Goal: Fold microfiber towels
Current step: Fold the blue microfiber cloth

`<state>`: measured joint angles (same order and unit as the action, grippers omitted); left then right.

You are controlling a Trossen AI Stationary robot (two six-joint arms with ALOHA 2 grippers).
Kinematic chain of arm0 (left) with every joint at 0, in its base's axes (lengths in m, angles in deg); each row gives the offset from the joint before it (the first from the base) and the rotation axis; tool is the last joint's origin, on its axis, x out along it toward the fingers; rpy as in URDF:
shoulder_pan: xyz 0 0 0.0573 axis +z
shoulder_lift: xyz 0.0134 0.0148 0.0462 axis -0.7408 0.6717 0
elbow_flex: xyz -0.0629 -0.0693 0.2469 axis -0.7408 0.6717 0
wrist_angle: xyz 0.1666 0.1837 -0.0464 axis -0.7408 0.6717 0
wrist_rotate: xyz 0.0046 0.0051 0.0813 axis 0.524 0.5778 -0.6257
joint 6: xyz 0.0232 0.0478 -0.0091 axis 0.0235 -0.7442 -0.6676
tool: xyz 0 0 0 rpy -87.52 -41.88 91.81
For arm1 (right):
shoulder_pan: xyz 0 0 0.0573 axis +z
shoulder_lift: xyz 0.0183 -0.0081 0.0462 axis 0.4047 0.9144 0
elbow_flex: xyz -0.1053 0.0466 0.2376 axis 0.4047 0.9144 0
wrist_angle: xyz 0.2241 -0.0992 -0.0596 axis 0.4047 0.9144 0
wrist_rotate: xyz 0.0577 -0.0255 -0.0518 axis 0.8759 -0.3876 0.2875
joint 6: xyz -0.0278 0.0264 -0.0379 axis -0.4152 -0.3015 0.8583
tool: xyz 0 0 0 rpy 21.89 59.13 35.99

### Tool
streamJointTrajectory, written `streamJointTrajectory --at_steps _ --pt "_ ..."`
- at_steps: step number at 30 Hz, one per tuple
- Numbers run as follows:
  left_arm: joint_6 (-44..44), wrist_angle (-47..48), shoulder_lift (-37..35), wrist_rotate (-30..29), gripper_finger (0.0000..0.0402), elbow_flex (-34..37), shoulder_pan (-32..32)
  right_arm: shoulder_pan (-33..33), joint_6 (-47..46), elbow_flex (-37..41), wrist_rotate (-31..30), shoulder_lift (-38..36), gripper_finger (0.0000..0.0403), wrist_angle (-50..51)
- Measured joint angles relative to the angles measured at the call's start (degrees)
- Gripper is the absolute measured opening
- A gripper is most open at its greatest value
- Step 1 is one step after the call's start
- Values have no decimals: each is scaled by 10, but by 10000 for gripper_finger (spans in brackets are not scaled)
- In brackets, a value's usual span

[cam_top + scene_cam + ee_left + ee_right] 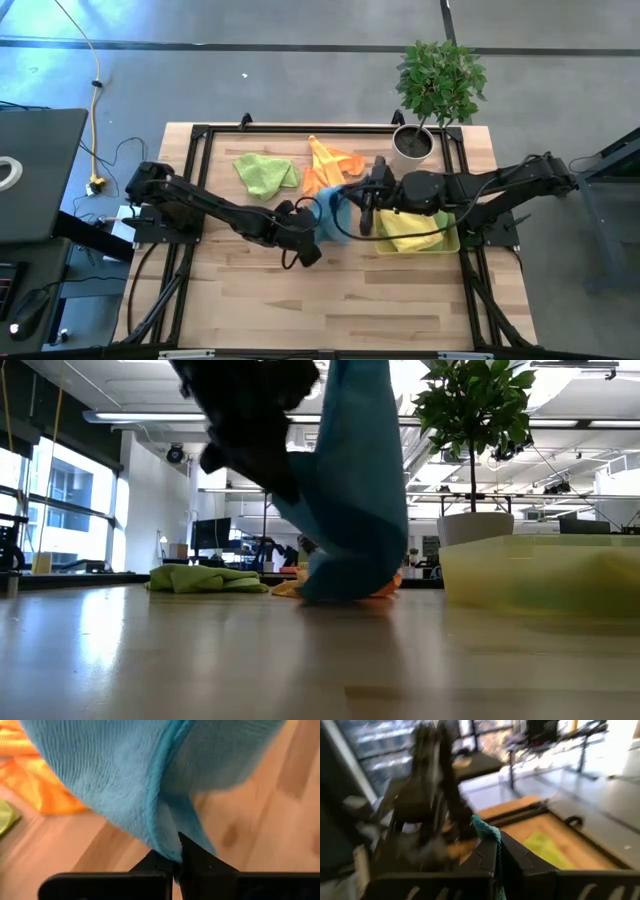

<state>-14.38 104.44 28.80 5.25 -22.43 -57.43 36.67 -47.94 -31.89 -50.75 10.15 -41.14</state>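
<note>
Both grippers pinch the teal blue microfiber towel (333,215) above the middle of the wooden surface (340,300).

The left gripper (176,865) is clamped on the towel's edge, and the right gripper (497,851) is closed on another edge of the same cloth. The towel hangs with its long axis vertical, lower end touching the surface beside the crumpled orange microfiber towel (328,165). A lime green microfiber towel (265,173) lies well to its left; a yellow microfiber towel (408,230) lies under the right arm.
</note>
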Motion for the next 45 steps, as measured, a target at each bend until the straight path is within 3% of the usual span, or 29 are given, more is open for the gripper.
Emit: streamJointTrajectory --at_steps 5,9,13,18,20,22,25,27,29,32,36,41,45 --pt "-5 154 -30 22 1 -52 -18 1 -41 0 83 -10 0 77" --pt "-13 311 -55 -1 0 -107 -31 10 -52 0 90 -14 0 143" --pt "-49 449 -74 -53 0 -164 -40 18 5 0 46 -17 0 183" --pt "-61 606 -84 -164 0 -246 -38 20 72 0 -134 -21 0 175" --pt "-70 611 -88 -221 0 -262 -30 18 89 0 -198 -21 0 169" --pt "-106 600 -102 -248 0 -262 -23 11 95 0 -206 -21 0 167" --pt "-136 612 -120 -254 0 -275 -11 3 85 0 -122 -24 0 169" --pt "-149 611 -123 -226 0 -275 -3 0 84 0 -58 -27 0 167" --pt "-177 612 -126 -199 0 -275 2 0 88 0 -34 -26 0 170" --pt "-240 612 -133 -189 0 -275 15 -2 107 0 -69 -25 0 169" --pt "-323 612 -132 -235 0 -275 44 -18 110 0 -127 -23 0 165" --pt "-385 612 -132 -316 0 -275 101 -57 71 0 -128 -19 0 164" --pt "-427 612 -132 -329 0 -275 162 -94 103 0 -134 -10 0 147"
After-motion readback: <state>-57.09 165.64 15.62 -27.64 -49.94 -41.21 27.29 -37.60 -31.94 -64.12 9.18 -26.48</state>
